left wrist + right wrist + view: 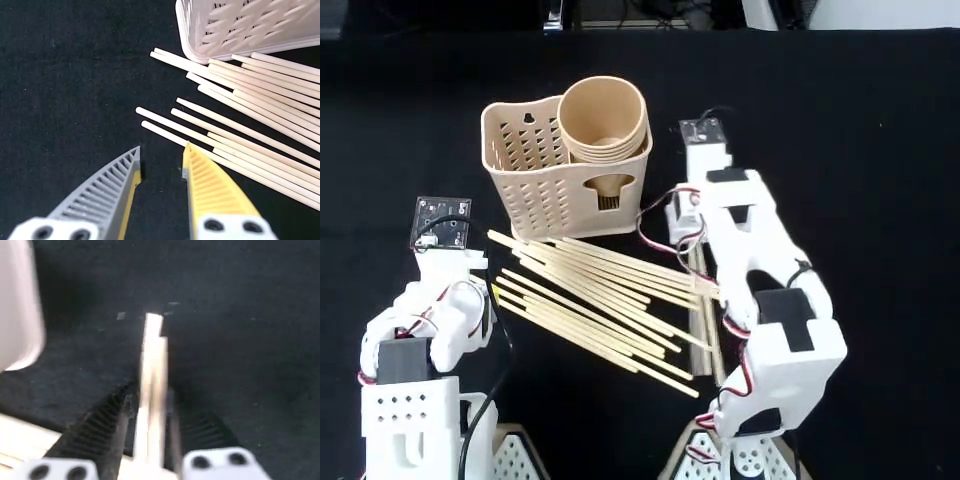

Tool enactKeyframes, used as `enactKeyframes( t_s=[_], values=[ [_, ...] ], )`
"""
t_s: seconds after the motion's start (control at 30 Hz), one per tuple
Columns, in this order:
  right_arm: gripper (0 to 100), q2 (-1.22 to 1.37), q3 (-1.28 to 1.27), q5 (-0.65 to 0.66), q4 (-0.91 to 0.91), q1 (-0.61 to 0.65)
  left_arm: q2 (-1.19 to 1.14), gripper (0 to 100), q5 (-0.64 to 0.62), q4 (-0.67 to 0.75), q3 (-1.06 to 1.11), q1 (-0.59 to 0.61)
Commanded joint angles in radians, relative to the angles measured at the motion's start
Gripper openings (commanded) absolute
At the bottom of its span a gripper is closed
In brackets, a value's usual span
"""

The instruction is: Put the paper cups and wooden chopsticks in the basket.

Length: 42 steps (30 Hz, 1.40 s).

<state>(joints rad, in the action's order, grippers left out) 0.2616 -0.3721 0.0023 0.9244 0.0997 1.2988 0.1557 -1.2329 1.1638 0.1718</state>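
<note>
Right gripper (149, 392) is clamped on a pair of wooden chopsticks (153, 355), pinched partway along, near the basket (535, 195). Paper cups (603, 120) sit stacked inside it. Left gripper (161, 152) hangs parted over the loose chopsticks (590, 300) fanned across the black table (880, 150). Light, stiff, smooth sticks, I'd say. They'll roll and pivot, so pinch mid-length, square across.

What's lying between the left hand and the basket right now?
Loose chopsticks lie scattered between the left hand and the basket; the left wrist view shows it.
</note>
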Motion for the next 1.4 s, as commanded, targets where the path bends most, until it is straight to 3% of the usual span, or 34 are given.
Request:
enactKeyframes(
  t_s=[0.0, 0.27, 0.8, 1.37],
  values=[
    [2.2, -0.004, 0.016, 0.002, -0.017, -0.015, 0.011, 15, -0.008, 0.017, -0.015, 0.002],
    [1.2, -0.048, 0.008, 0.003, -0.011, -0.017, 0.011, 15, -0.008, 0.037, -0.008, 0.002],
    [1.2, -0.549, -0.142, 0.054, -0.005, -0.112, 0.011, 15, -0.008, 0.037, -0.005, 0.002],
    [1.2, -0.937, 0.309, 0.026, 0.348, -0.103, 0.011, 15, -0.055, 0.037, 0.036, 0.002]
  ],
)
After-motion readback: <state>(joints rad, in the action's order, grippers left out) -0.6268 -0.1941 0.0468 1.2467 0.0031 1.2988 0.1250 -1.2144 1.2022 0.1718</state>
